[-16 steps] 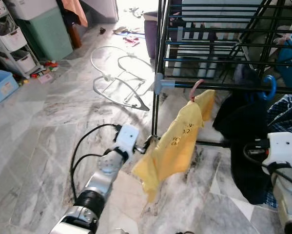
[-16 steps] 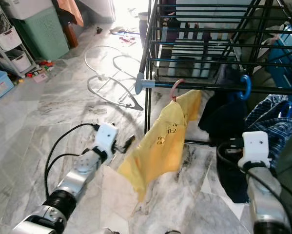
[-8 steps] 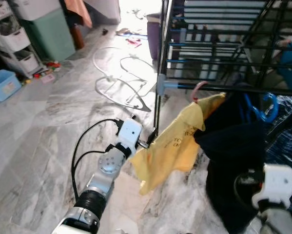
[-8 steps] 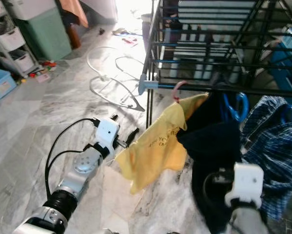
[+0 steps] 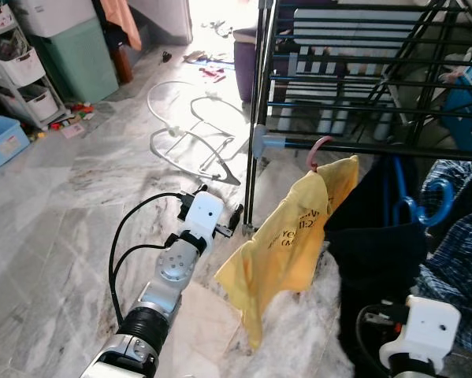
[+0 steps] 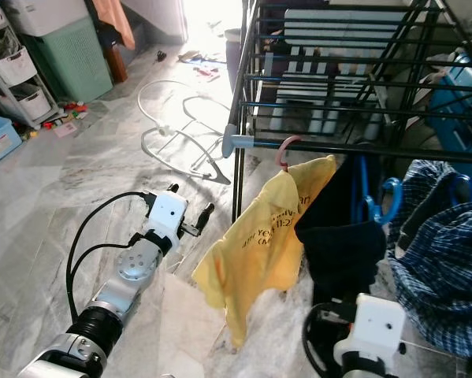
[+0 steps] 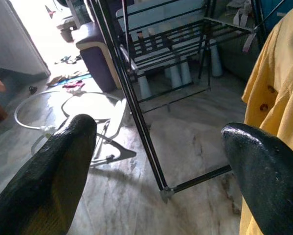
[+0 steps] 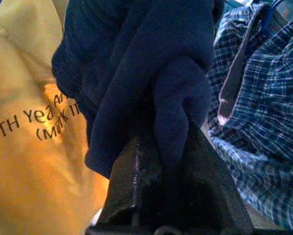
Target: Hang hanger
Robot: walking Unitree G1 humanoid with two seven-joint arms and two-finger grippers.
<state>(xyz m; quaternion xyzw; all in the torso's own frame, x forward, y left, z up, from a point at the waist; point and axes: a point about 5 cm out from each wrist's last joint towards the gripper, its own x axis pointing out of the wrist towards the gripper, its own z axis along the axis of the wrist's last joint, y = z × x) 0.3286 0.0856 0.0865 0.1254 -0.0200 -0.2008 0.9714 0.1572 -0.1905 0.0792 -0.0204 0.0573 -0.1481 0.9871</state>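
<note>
Now the left pincer (image 5: 234, 223) is off the yellow shirt (image 5: 287, 248): fingers (image 7: 58, 166) spread wide, nothing between them, hem just beside it; half a second ago it was right at the cloth. Shirt hangs free from its pink hook (image 5: 317, 150) on the rack rail (image 5: 354, 146), so that one looks hung. Right pincer (image 8: 168, 186) is clamped on a fold of the dark navy garment (image 6: 338, 236), which sits between the yellow shirt and the plaid shirt (image 6: 444, 260). Blue hanger (image 6: 375, 203) now shows above the navy cloth near the rail; whether it's hooked on, can't tell. A second ago the navy piece hung further right, with the blue hook at the rail.
</note>
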